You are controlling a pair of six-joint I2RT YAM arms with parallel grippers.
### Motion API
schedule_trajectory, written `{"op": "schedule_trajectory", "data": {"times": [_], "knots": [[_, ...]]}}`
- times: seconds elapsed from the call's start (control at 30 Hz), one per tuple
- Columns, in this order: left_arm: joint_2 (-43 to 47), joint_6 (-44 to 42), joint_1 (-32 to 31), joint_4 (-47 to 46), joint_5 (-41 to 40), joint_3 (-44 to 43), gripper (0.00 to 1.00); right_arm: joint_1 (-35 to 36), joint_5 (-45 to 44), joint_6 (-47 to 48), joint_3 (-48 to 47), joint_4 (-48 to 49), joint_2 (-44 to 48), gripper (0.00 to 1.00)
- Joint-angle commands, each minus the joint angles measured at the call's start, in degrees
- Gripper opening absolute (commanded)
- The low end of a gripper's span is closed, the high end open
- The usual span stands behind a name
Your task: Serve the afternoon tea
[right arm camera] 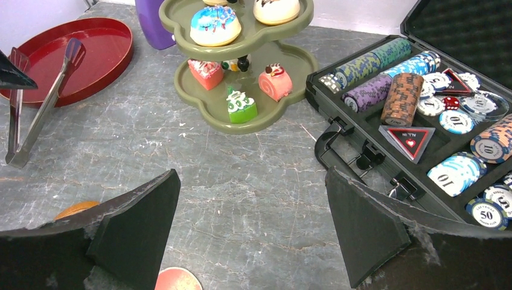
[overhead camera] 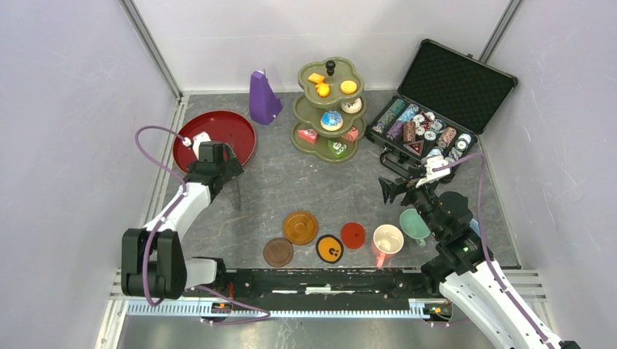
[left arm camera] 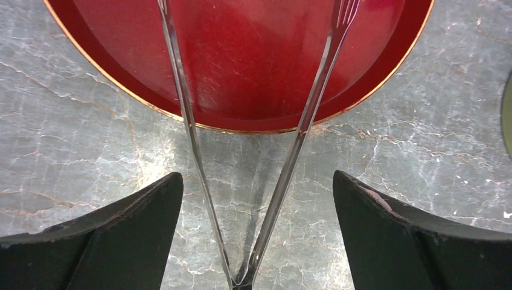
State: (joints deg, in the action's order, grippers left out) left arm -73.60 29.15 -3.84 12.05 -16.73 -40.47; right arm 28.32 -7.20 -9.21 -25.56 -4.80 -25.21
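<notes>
My left gripper (overhead camera: pixel 222 166) hangs open at the near right rim of the red tray (overhead camera: pixel 218 123). Metal tongs (left arm camera: pixel 290 157) lie between its spread jaws, touching neither; their tips rest on the red tray (left arm camera: pixel 253 60) and their hinge is on the table. My right gripper (overhead camera: pixel 396 187) is open over bare table (right arm camera: pixel 252 172), with nothing between its fingers. The olive three-tier stand (overhead camera: pixel 327 109) holds small cakes, among them a green one (right arm camera: pixel 241 106) and a pink roll (right arm camera: pixel 275 81). A pink mug (overhead camera: pixel 387 238) and a teal mug (overhead camera: pixel 415 223) stand beside my right arm. Several round coasters (overhead camera: pixel 329 249) lie at the front.
An open black case of poker chips (overhead camera: pixel 426 131) sits at the back right, close to my right gripper. A purple pyramid (overhead camera: pixel 263 98) stands left of the stand. The tongs (right arm camera: pixel 36 115) also show at the left of the right wrist view.
</notes>
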Motion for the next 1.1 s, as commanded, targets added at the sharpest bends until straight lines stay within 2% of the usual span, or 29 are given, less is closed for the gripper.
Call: {"op": "schedule_trajectory", "data": {"times": [0.0,0.23,0.43,0.53,0.6,0.67,0.73,0.77,0.83,0.97,1.07], "knots": [[5.8,0.8,0.3,3.4,-2.5,-2.5,1.00,-0.2,0.8,0.8,-0.1,1.8,-0.5,0.98],[9.3,3.1,0.3,10.7,-1.0,-3.1,1.00,-0.2,2.3,0.3,-0.1,3.6,-2.6,0.98],[9.9,8.0,0.3,11.1,2.0,0.6,1.00,-0.2,3.1,-0.2,-0.4,4.3,-3.8,0.98],[10.2,8.6,-1.3,11.0,4.6,1.4,0.94,-0.2,3.4,-0.3,-0.5,4.3,-3.9,0.98],[10.1,4.8,-6.7,11.4,3.0,-0.1,0.89,-0.2,3.5,-0.4,-0.6,4.2,-4.1,0.98],[9.8,1.6,-15.1,14.2,-0.6,-2.8,0.89,-0.2,3.6,-0.4,-0.9,3.9,-4.3,0.98],[9.1,-0.4,-20.9,16.3,2.6,-4.4,0.86,-0.2,3.6,-0.2,-1.2,3.5,-4.3,0.98],[8.8,-0.7,-23.1,16.9,4.6,-4.5,0.80,-0.2,3.2,0.0,-1.2,3.5,-4.4,0.98],[8.4,0.3,-26.2,17.5,8.4,-3.8,0.73,-0.1,3.0,0.0,-1.3,3.3,-4.4,0.98],[7.5,4.6,-34.0,16.0,14.0,-0.8,0.67,-0.2,3.4,-0.3,-1.1,3.6,-4.9,0.98],[5.1,7.0,-40.6,13.9,15.3,0.0,0.55,-0.1,4.1,-0.8,-0.9,3.9,-5.6,0.98]]}}
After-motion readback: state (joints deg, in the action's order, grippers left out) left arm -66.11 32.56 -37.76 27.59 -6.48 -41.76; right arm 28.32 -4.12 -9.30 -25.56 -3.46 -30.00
